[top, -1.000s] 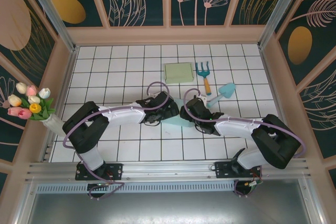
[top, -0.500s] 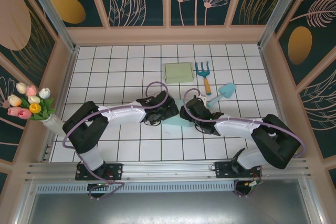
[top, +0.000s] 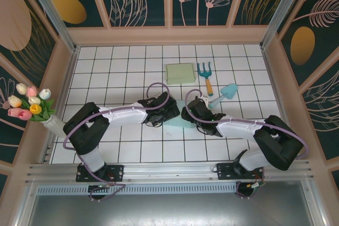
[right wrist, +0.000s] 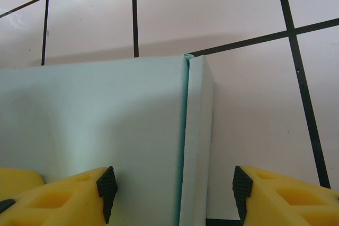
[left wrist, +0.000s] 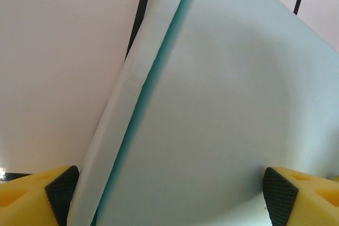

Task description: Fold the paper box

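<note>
The paper box (top: 177,122) is a pale teal carton lying on the tiled table between the two arms. In the left wrist view its broad panel (left wrist: 222,109) and a raised side flap (left wrist: 127,93) sit under my left gripper (left wrist: 170,198). That gripper is open, with one pad outside the side flap and the other over the panel. My right gripper (right wrist: 174,191) is open too, astride the box's edge flap (right wrist: 198,130); one pad is over the panel and the other over bare tile. In the top view the left gripper (top: 167,110) and right gripper (top: 187,114) meet over the box.
A green folded box (top: 180,72) lies farther back. A blue-and-orange toy rake (top: 205,75) and a teal scoop (top: 226,92) lie to the back right. A tulip bouquet (top: 29,103) stands at the left wall. Wooden walls ring the table.
</note>
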Available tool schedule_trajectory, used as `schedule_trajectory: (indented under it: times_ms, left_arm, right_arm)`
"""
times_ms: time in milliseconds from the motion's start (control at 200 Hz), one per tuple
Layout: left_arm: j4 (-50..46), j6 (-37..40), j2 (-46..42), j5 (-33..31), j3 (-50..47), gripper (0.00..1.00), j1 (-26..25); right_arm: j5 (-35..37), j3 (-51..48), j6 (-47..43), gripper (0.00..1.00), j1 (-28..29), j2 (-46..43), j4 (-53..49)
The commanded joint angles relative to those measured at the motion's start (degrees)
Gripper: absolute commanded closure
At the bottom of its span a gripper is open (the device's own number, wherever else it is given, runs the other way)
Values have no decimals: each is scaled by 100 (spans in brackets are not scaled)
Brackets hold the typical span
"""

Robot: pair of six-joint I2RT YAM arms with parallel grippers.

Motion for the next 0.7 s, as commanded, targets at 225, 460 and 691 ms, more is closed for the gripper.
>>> schedule_trajectory:
  times_ms: [225,460,691]
  left_arm:
    - [-213,-78,176,-298,-296,11,-16]
    - [-273,-42,183,-369,-296,11,-14]
    - [-336,-43,169,-439,-309,11,-15]
  right_arm:
    - [-174,-104,112,35,34,-251,-376]
    - [24,-112,318,38,201,-737,-750]
    - [216,-141,518,46,533,-949,-962]
